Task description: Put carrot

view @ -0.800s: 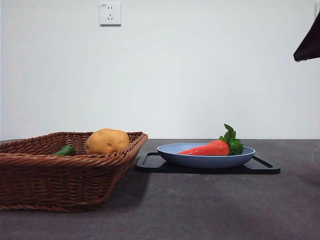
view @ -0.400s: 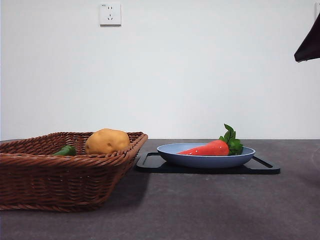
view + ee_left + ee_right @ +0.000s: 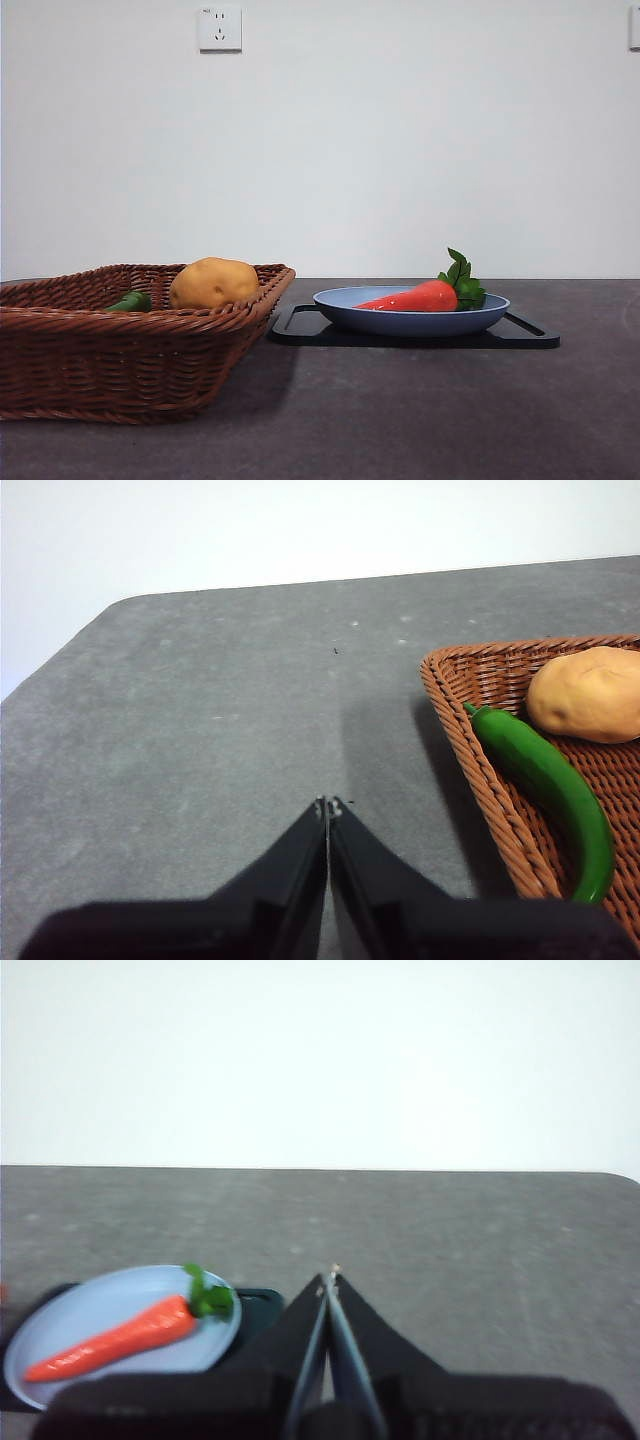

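Carrot [image 3: 415, 297] lies on its side in the blue plate [image 3: 345, 309], leaves toward the plate's far rim; the plate sits on a black tray [image 3: 300, 328]. Placement looks complete, judged from this.

Right gripper [image 3: 330, 1282] is off the plate, jaws pressed together, empty. Left gripper [image 3: 327, 807] likewise closed, over bare table beside the wicker basket [image 3: 470, 760].

The basket holds the potato [image 3: 213, 282] and green pepper [image 3: 545, 780]. Nothing obstructs the plate.
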Tool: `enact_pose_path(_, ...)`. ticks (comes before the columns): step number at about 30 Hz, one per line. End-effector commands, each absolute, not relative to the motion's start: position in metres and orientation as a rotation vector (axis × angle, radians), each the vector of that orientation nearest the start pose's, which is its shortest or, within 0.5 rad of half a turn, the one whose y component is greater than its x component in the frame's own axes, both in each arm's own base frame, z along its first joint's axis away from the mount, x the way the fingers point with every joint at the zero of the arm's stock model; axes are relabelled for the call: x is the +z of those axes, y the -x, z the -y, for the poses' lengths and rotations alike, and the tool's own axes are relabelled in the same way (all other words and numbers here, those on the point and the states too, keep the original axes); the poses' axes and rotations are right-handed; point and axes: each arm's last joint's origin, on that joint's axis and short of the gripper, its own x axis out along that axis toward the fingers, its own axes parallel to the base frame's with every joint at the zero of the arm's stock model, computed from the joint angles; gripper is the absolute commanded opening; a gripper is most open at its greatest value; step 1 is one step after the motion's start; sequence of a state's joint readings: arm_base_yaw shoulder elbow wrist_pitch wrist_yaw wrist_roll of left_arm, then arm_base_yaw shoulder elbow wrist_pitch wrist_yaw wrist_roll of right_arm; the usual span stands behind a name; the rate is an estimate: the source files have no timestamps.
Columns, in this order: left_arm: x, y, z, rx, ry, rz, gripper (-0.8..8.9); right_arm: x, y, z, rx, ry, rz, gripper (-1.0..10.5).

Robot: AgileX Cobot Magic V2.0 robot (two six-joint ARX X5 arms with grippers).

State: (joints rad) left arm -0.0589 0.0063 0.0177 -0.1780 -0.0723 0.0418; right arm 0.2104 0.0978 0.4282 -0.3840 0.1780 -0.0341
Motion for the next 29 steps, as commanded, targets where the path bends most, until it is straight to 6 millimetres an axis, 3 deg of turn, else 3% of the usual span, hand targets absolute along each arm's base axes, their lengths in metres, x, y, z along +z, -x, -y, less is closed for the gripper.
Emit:
enact_pose_path(1, 0.150, -0.096, 0.003, 0.014, -0.056, -0.161, 0.08, 0.249, -0.067, -0.008, 0.059, 0.069, -0.068, 0.0)
enact_pose_path(14, 0.150, -0.096, 0.003, 0.013, -0.056, -0.161, 0.08, 0.161, -0.097, -0.006, 0.089, 0.060, -0.114, 0.0)
enact_pose_path(17, 0.150, -0.096, 0.003, 0.013, -0.056, -0.161, 0.08, 0.153, -0.097, -0.006, 0.090, 0.055, -0.132, 0.0)
enact_pose_path(29, 0.150, -0.096, 0.003, 0.014, -0.056, -0.161, 0.08, 0.150, -0.096, -0.006, 0.082, 0.011, -0.164, 0.0)
